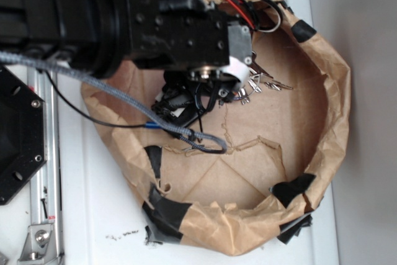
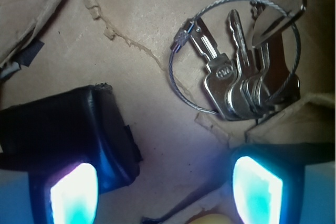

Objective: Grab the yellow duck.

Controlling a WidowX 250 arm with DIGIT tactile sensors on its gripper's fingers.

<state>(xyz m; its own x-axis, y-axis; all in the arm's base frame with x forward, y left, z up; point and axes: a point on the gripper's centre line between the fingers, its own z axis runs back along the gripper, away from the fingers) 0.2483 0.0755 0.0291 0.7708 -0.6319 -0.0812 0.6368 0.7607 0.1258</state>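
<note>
The gripper point(image 2: 163, 190) hangs low inside the brown paper bin point(image 1: 322, 153), its two glowing fingertips point(image 2: 73, 192) spread apart with nothing between them. A sliver of yellow at the bottom edge of the wrist view, between the tips, is probably the yellow duck point(image 2: 210, 219), though too little shows to be sure. A black box point(image 2: 63, 129) sits by the left finger, and a ring of keys point(image 2: 247, 77) lies ahead. Closing here risks missing the duck or nudging the box, since the duck sits behind the fingertips' line.
</note>
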